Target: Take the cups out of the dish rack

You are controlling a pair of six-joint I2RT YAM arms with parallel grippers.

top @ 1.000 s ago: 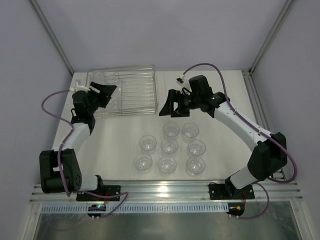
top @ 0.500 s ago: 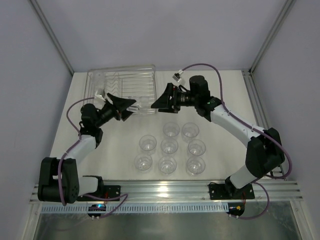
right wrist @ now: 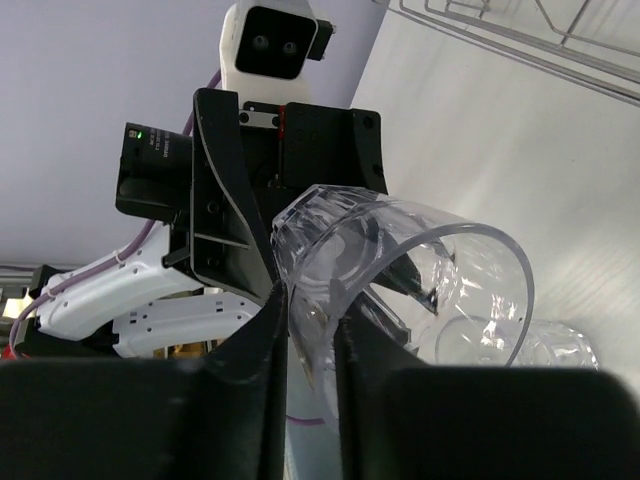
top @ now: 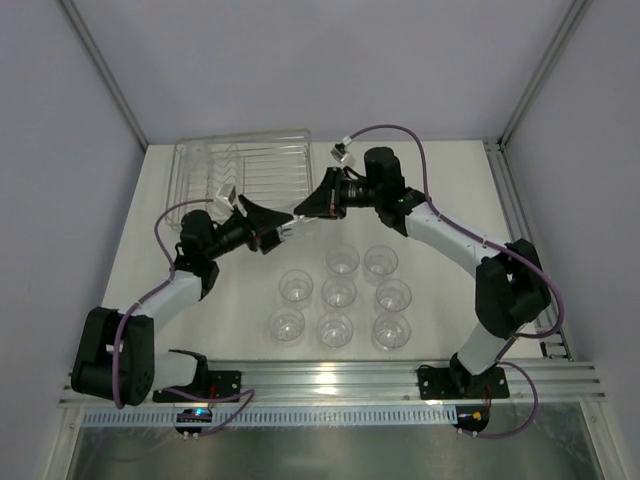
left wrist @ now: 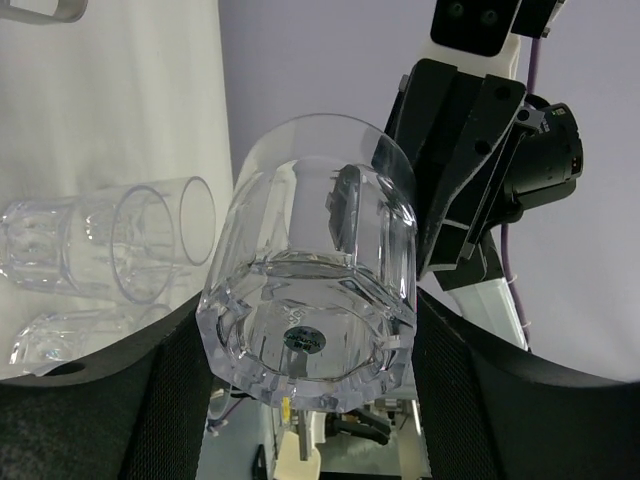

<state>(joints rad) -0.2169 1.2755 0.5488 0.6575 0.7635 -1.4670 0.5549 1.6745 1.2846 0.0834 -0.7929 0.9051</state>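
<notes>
The left tool is clamped on a clear plastic cup, its two dark fingers pressed against opposite sides of the faceted base. The cup is held in the air on its side, off the tabletop, just in front of the near right corner of the dish rack. Its base faces the left arm and its round rim faces the right arm.

The right tool meets it from the other side. Its fingers are drawn close together on the cup's wall at the rim. One pad sits inside the cup and shows dark through the plastic, and the other lies outside. Both tools therefore grip the same cup, and from above they point at each other.

The silvery wire rack sits in a clear tray at the far left of the tabletop. Whether any cups remain among its bars cannot be made out.

Eight more cups stand upright, rims up, on the tabletop nearer the arm bases than the rack and to its right. Two are nearest the rack, with two rows of three beyond them, close together in a loose grid. They stand below the held cup and apart from both tools.
</notes>
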